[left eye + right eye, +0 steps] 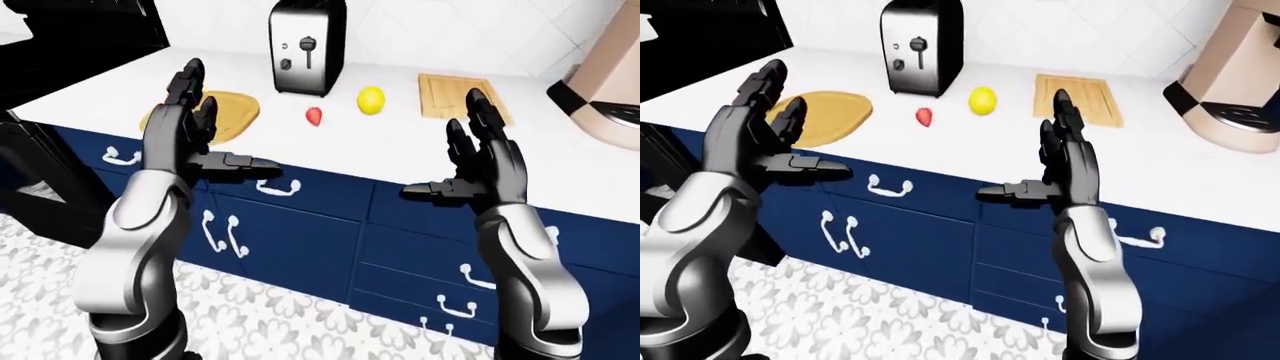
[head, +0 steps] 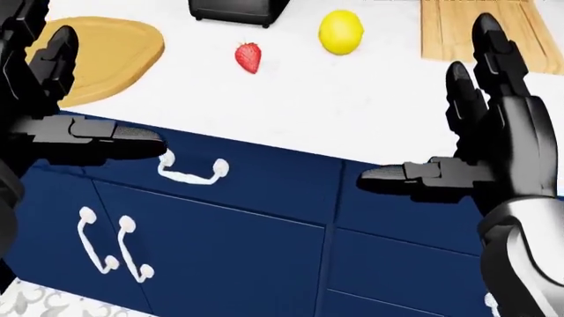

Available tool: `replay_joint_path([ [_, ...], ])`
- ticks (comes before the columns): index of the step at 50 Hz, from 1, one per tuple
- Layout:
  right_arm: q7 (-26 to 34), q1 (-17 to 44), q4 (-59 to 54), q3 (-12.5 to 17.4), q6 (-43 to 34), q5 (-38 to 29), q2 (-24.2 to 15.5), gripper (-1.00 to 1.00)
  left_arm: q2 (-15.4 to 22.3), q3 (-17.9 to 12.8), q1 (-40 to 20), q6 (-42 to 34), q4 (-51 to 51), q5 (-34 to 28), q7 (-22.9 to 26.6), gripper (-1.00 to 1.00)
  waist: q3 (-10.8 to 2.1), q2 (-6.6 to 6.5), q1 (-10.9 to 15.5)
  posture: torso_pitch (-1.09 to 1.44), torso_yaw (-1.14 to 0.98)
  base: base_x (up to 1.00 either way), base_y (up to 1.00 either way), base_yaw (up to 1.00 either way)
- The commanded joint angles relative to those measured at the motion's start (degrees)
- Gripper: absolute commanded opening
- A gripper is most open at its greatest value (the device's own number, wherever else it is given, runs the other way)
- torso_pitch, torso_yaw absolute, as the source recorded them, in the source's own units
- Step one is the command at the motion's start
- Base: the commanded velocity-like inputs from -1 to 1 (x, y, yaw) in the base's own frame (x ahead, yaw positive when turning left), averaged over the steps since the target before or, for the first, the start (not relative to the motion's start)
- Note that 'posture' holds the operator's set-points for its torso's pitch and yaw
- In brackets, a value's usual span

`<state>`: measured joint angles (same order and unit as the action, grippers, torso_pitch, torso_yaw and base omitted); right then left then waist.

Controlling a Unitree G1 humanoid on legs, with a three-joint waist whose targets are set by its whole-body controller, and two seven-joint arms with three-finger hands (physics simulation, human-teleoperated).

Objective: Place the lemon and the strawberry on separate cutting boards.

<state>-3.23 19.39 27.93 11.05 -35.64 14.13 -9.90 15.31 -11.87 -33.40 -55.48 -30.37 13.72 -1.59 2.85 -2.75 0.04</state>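
Note:
A yellow lemon (image 1: 371,100) and a red strawberry (image 1: 314,115) lie on the white counter, just in front of a toaster. A round wooden cutting board (image 1: 222,115) lies at the counter's left, and a rectangular one (image 1: 448,106) at the right. My left hand (image 1: 200,146) is raised open in front of the blue cabinets, below the round board. Lower and to the right of the fruit, my right hand (image 1: 470,165) is open too. Neither hand touches anything.
A steel toaster (image 1: 307,46) stands behind the fruit. A beige coffee machine (image 1: 1232,79) sits at the counter's right end. Blue drawers with white handles (image 2: 190,172) run under the counter edge. A dark appliance (image 1: 80,30) fills the upper left. Patterned floor lies below.

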Motion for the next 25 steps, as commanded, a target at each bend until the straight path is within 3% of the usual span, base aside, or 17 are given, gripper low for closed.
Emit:
replay_joint_path([
  [1, -0.1, 1.5, 1.8, 0.4, 1.5, -0.2, -0.6, 1.00, 0.4, -0.2, -1.7, 1.5, -1.4, 0.2, 0.0, 1.00, -0.99, -0.21, -0.1, 0.00, 0.00, 0.37, 0.00, 0.00],
  [6, 0.3, 1.7, 1.9, 0.4, 1.5, -0.3, -0.7, 1.00, 0.6, -0.5, -1.8, 1.4, -1.5, 0.5, -0.1, 1.00, -0.84, 0.31, 0.2, 0.00, 0.00, 0.35, 0.00, 0.00],
  [9, 0.4, 1.9, 2.4, 0.5, 1.1, -0.2, -0.8, 1.00, 0.7, -0.8, -1.6, 1.6, -1.7, 0.8, -0.2, 1.00, -2.30, 2.27, -0.7, 0.00, 0.00, 0.01, 0.00, 0.00],
  [10, 0.3, 2.1, 2.7, 0.6, 0.8, -0.1, -0.8, 1.00, 0.8, -0.9, -1.6, 1.3, -1.9, 1.0, -0.3, 1.00, -2.35, 1.02, -0.9, 0.00, 0.00, 0.00, 0.00, 0.00],
  [11, 0.5, 2.1, 2.7, 0.6, 1.0, -0.1, -0.9, 1.00, 0.9, -1.0, -1.5, 1.7, -1.7, 1.0, -0.2, 1.00, -2.59, 1.52, -1.2, 0.00, 0.00, 0.00, 0.00, 0.00],
  [12, 0.6, 2.2, 2.9, 0.7, 0.8, 0.0, -1.0, 1.00, 1.0, -1.3, -1.5, 1.2, -2.2, 1.3, -0.4, 1.00, -2.39, 2.62, -1.2, 0.00, 0.00, 0.00, 0.00, 0.00],
  [13, 0.6, 2.3, 3.2, 0.7, 0.6, 0.0, -1.1, 1.00, 1.1, -1.4, -1.4, 1.0, -2.5, 1.5, -0.5, 1.00, -0.63, 3.85, -1.0, 0.00, 0.00, 0.00, 0.00, 0.00],
  [14, 0.6, 2.4, 3.4, 0.8, 0.3, 0.0, -1.2, 1.00, 1.1, -1.4, -1.2, 1.1, -2.6, 1.6, -0.5, 1.00, -0.16, 4.36, -0.7, 0.00, 0.00, 0.00, 0.00, 0.00],
  [16, 0.4, 3.0, 4.2, 1.1, -0.6, 0.2, -1.5, 1.00, 1.4, -1.8, -0.9, 1.4, -2.6, 2.0, -0.4, 1.00, -0.92, 4.75, -0.3, 0.00, 0.00, 0.00, 0.00, 0.00],
  [19, 0.3, 3.3, 4.0, 1.0, -0.4, 0.1, -1.5, 1.00, 1.8, -2.3, -0.9, 0.9, -3.1, 2.6, -0.6, 1.00, 0.32, 5.52, -0.5, 0.00, 0.00, 0.00, 0.00, 0.00],
  [21, 0.1, 3.6, 4.0, 0.9, -0.5, 0.1, -1.5, 1.00, 1.9, -2.4, -0.6, 1.3, -3.1, 2.9, -0.6, 1.00, 0.24, 4.96, -0.6, 0.00, 0.00, 0.00, 0.00, 0.00],
  [23, -0.4, 4.1, 3.9, 1.2, -1.2, 0.4, -1.5, 1.00, 2.1, -2.5, -0.1, 2.0, -2.7, 3.0, -0.5, 1.00, -0.79, 2.92, -0.6, 0.00, 0.00, 0.00, 0.00, 0.00],
  [24, -0.5, 4.1, 3.9, 1.3, -1.2, 0.6, -1.5, 1.00, 2.1, -2.4, -0.1, 1.8, -2.8, 3.1, -0.6, 1.00, -1.55, 1.31, -0.5, 0.00, 0.00, 0.00, 0.00, 0.00],
  [25, -0.5, 4.0, 3.5, 1.2, -0.8, 0.5, -1.6, 1.00, 2.2, -2.4, -0.2, 1.7, -2.9, 3.1, -0.7, 1.00, -3.49, 1.21, -0.9, 0.00, 0.00, 0.08, 0.00, 0.00],
])
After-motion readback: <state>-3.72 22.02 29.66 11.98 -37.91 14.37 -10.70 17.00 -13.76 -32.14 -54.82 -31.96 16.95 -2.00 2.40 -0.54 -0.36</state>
